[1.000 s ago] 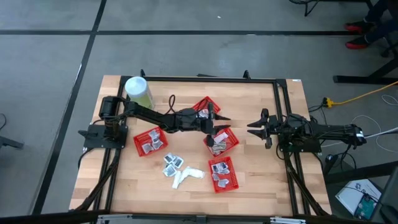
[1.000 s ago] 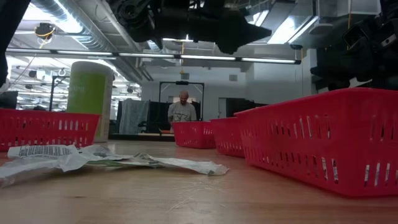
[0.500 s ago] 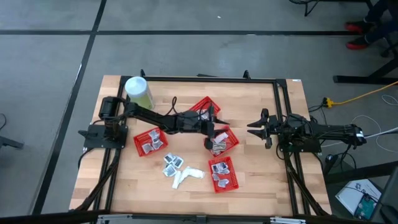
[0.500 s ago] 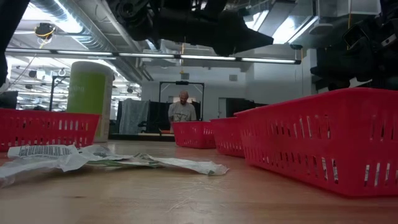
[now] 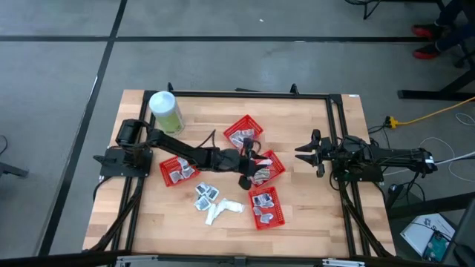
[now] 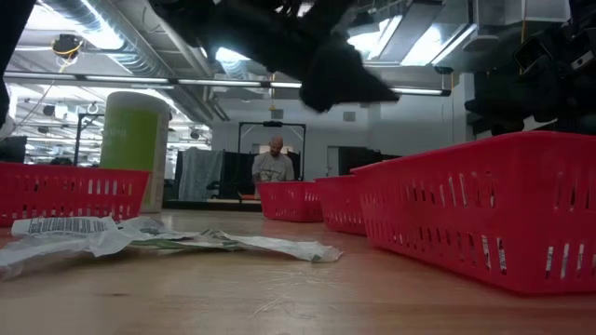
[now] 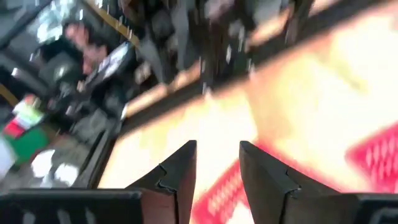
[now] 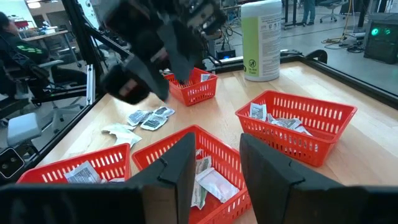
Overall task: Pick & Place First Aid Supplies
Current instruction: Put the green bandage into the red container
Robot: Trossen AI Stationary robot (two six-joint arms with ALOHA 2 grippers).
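Four red baskets (image 5: 259,167) overhead; low view hides contents.

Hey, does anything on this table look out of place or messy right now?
Yes. A few packets and a crumpled wrapper lie loose on the bare wood between the baskets, while the other supplies sit inside baskets. Nothing looks spilled or damaged, and the green canister stands upright at the back corner.

The table (image 5: 312,215) is being lit evenly from overhead ceiling strips (image 6: 233,84) that are flaring a bit in the low view, while the left wrist view is getting smeared and blown out by motion blur.
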